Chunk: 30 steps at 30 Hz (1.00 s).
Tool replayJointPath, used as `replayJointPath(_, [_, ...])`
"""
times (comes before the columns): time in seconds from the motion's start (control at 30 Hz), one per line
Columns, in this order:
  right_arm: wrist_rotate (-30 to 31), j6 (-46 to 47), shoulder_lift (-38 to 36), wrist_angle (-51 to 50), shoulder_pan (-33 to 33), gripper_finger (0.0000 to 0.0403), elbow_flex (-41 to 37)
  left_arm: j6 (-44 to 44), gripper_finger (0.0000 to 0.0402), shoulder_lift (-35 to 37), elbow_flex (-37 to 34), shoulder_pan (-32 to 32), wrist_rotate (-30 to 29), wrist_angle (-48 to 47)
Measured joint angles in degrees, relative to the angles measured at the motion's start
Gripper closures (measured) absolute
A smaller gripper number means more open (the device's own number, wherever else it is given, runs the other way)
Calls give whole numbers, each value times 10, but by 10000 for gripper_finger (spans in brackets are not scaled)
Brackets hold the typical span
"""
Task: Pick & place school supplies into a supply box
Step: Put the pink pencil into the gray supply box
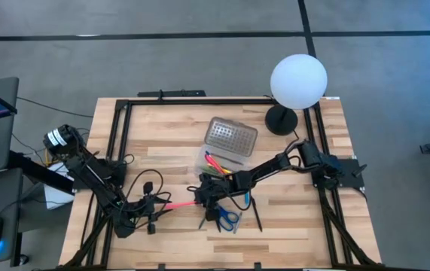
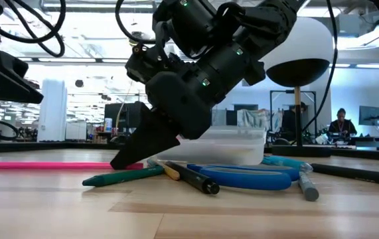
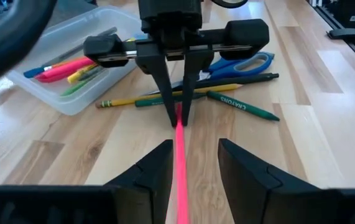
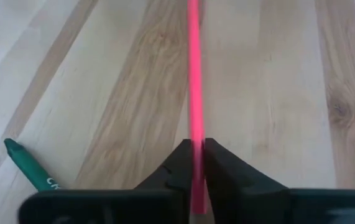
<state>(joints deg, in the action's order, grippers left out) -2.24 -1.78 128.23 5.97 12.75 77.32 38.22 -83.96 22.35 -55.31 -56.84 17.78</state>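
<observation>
1. The right gripper (image 4: 196, 163) is clamped on one end of a long pink pencil (image 4: 194, 74), its two dark fingers (image 3: 165, 87) pressed flat against the pencil's sides with the tips down at the wooden table (image 1: 169, 154).
2. The pink pencil lies along the tabletop, running from the right gripper (image 1: 202, 194) toward the left gripper (image 1: 152, 218).
3. The left gripper (image 3: 193, 163) has its fingers apart; the pink pencil (image 3: 180, 168) lies below them without touching either finger.
4. Just beside the right gripper lie loose school supplies: a green crayon (image 3: 242, 106), a yellow pencil (image 3: 127, 101), a dark pen (image 3: 245, 79) and blue-handled scissors (image 3: 242, 62).
5. In the low view the green crayon (image 2: 119, 176), the dark pen (image 2: 192, 178) and the scissors (image 2: 252, 176) lie on the table below the right arm.
6. The supply box (image 1: 216, 162) stands open near the table's middle, its grey dotted lid (image 1: 230, 137) folded back on the far side.
7. The clear tray (image 3: 71, 102) already holds several pens and markers in pink, yellow, blue and green.
8. A white globe lamp (image 1: 298, 81) stands at the table's far right corner.
</observation>
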Motion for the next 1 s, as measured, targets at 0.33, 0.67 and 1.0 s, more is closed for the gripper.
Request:
replayJointPath(0.33, [1,-12,-2,-6,0,400,-1,1,278,0,0,0,0,-4])
replayJointPath(0.67, [26,-38,1,-36,15,402,34,2,278,0,0,0,1,-4])
replayJointPath(1.0, [25,-42,3,-52,20,403,53,2,278,0,0,0,5,-8])
